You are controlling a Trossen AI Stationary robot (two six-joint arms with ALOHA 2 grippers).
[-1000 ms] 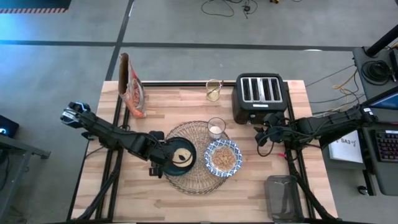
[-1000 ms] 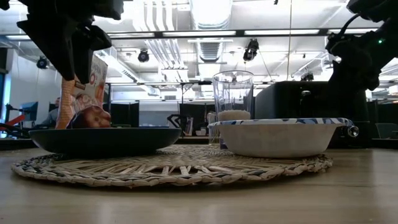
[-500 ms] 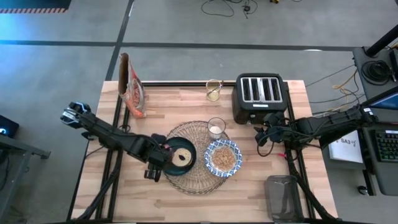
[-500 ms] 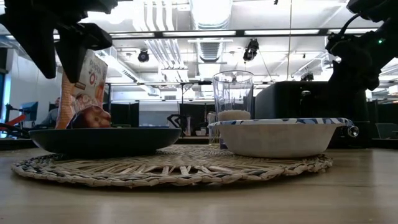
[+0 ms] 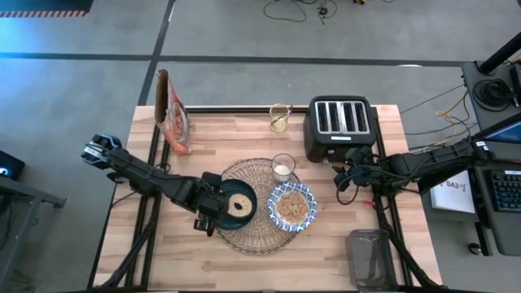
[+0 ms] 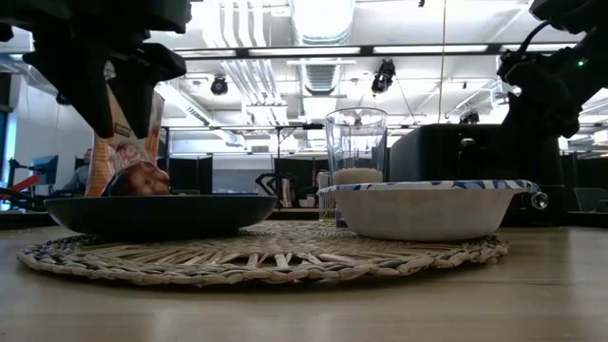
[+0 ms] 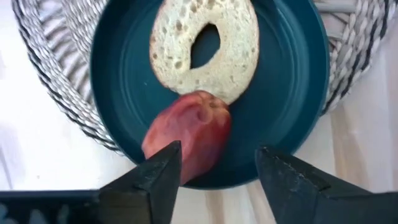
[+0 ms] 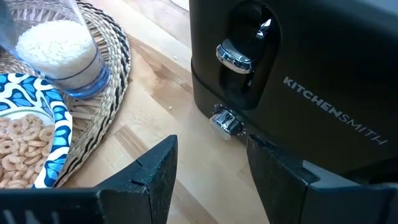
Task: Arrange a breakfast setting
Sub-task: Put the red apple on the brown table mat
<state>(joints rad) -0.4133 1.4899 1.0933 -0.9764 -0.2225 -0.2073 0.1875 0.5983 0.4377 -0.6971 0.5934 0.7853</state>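
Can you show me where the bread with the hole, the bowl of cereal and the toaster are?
bread with the hole point(image 7: 205, 46): left wrist view, crumb beside the hole.
bowl of cereal point(image 5: 292, 207): high view, cereal in its middle.
toaster point(image 5: 341, 127): high view, its top.

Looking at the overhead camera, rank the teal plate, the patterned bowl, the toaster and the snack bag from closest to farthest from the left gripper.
From the left gripper:
1. Teal plate, right beside it on the placemat.
2. Patterned bowl, on the mat's right side.
3. Snack bag, at the table's far left edge.
4. Toaster, far right corner.
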